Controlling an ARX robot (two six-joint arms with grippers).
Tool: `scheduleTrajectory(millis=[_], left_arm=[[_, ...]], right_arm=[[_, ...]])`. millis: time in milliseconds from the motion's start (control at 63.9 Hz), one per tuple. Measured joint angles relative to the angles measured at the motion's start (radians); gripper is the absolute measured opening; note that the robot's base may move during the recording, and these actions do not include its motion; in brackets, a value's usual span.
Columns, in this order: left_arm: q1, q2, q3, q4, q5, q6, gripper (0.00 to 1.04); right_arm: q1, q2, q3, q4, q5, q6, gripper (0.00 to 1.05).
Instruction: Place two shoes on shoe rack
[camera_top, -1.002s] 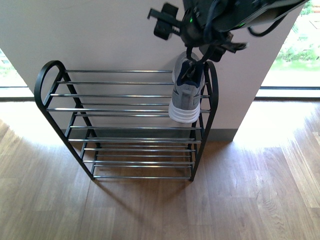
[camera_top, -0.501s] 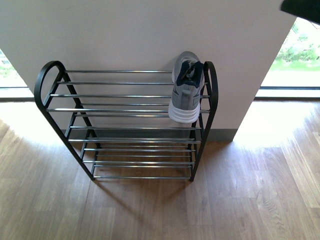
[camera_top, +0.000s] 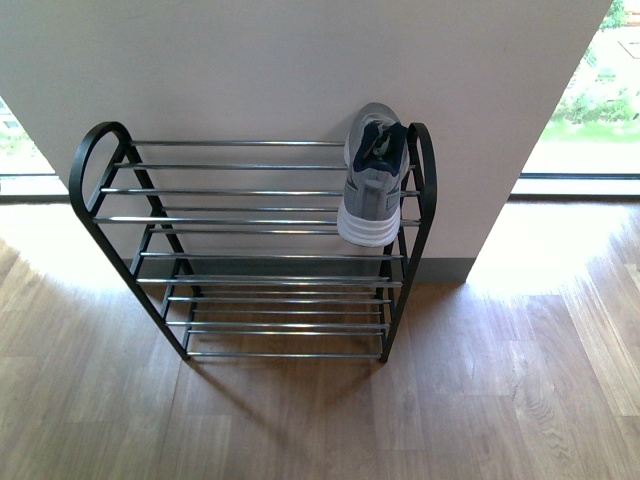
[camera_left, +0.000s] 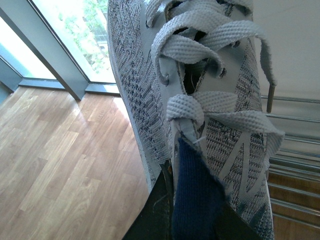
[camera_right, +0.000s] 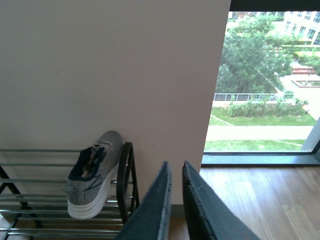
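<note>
Left gripper (camera_left: 192, 226): pinched on the navy tongue (camera_left: 196, 192) of one grey knit sneaker (camera_left: 134, 95), seen only in the left wrist view. Its dark fingers (camera_left: 150, 225) sit on either side of the tongue. This held sneaker fills most of that view, with its pale laces (camera_left: 200, 50) crossed over the upper. The silver rods of the shoe rack (camera_left: 295, 118) show just beyond it. How high it hangs over the rack cannot be told.

Right gripper (camera_right: 175, 172): fingers drawn all but together, with a thin slit between them and nothing held. It is clear of the rack, to the right and nearer than the end loop (camera_right: 125, 175).

Second sneaker (camera_top: 373, 185): resting on the top tier of the shoe rack (camera_top: 250, 221), at the far right end, just beside the right end loop. Sole down, white-soled heel on the near side, toe toward the wall (camera_top: 250, 70). The right wrist view shows the same placement (camera_right: 92, 180).

Rack: stands on the wood floor (camera_top: 300, 420), backed against the pale wall. Neither arm appears in the front view.
</note>
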Motion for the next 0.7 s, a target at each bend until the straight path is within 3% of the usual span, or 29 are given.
scheduleTrajectory(millis=[63,141,282,360,501,705], left_arm=[[0.000,0.000,0.000,-0.001,-0.008,-0.004,0.02],[0.013,0.063,0.068,-0.127,-0.043,-0.150,0.02],[0.089,0.359,0.271,-0.100,0.171,-0.275,0.02],[0.100,0.509,0.385,-0.094,0.283,-0.258,0.02],[0.083,0.854,0.658,-0.152,0.539,-0.140,0.02],[0.064,1.102,0.910,-0.241,0.645,-0.061,0.02]], right_arm=[[-0.021,-0.035,-0.021,-0.014,-0.018,-0.005,0.01],[-0.052,-0.092,-0.050,-0.043,-0.044,-0.005,0.01],[-0.093,-0.190,-0.089,-0.102,-0.085,-0.005,0.01],[-0.155,-0.236,-0.101,-0.135,-0.171,-0.006,0.01],[-0.195,-0.320,-0.132,-0.187,-0.187,-0.006,0.01],[-0.196,-0.388,-0.143,-0.219,-0.187,-0.006,0.01]])
